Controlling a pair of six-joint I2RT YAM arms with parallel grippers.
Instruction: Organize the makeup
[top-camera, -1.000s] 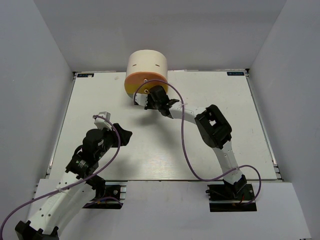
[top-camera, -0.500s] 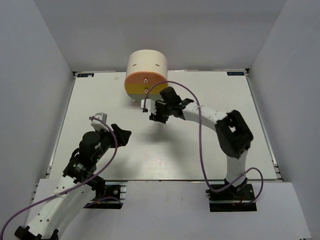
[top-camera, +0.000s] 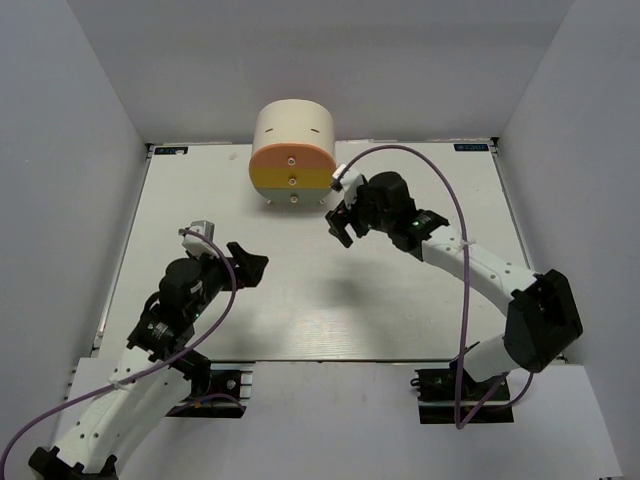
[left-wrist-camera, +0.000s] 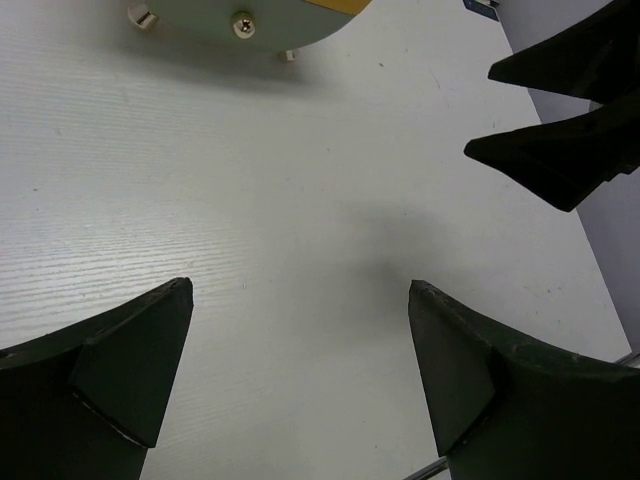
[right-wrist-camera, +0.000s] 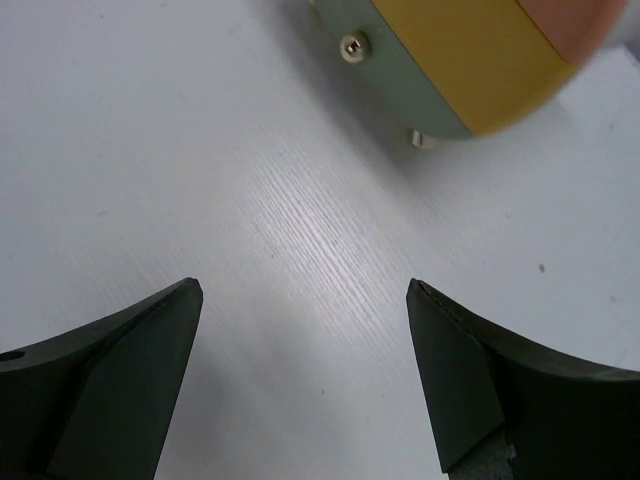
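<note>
Drawer box (top-camera: 292, 140) at the far centre of the table (top-camera: 420, 300). Right gripper (top-camera: 340, 226), released and empty, near its right; left gripper (top-camera: 247, 266), likewise released, nearer left.

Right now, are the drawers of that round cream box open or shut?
Shut, as far as the top view shows: the drawer fronts sit flush with one another on the box, none sticking out.
</note>
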